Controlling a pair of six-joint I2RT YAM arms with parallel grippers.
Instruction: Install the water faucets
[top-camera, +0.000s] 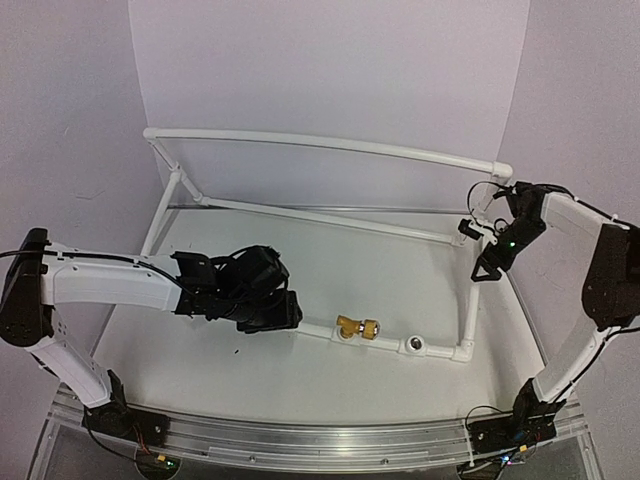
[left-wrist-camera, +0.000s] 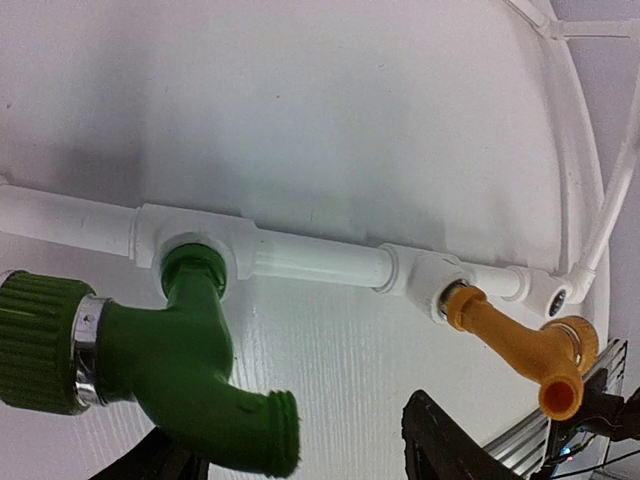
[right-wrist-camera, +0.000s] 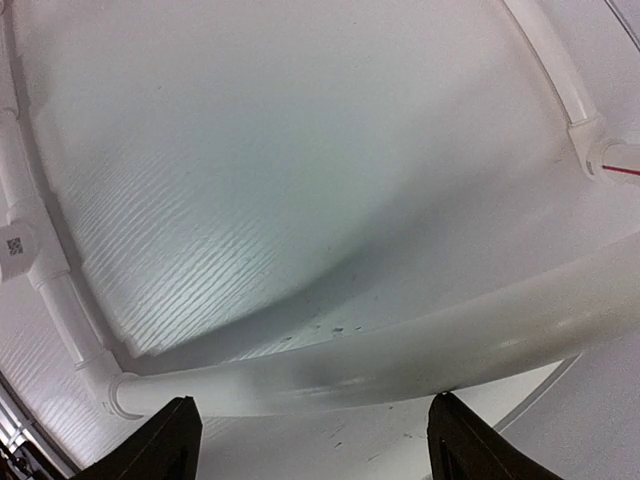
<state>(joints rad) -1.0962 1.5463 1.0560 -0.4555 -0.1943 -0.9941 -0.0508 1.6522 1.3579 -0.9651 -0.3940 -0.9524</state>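
Note:
The green faucet (left-wrist-camera: 170, 360) stands in the left socket of the white pipe frame (left-wrist-camera: 310, 258); in the top view my left arm hides it. The brass faucet (top-camera: 357, 327) sits in the middle socket and also shows in the left wrist view (left-wrist-camera: 510, 340). My left gripper (top-camera: 268, 305) is open (left-wrist-camera: 300, 432): the green spout lies between the jaws, next to the left finger and clear of the right one. My right gripper (top-camera: 488, 252) is open (right-wrist-camera: 310, 418) against the frame's right side pipe (right-wrist-camera: 400, 350). I cannot make out the dark grey faucet.
An empty socket (top-camera: 414, 345) sits on the front pipe right of the brass faucet, also in the left wrist view (left-wrist-camera: 557, 295). The frame's raised back rail (top-camera: 320, 143) spans the rear. A metal rail (top-camera: 330, 440) runs along the near table edge.

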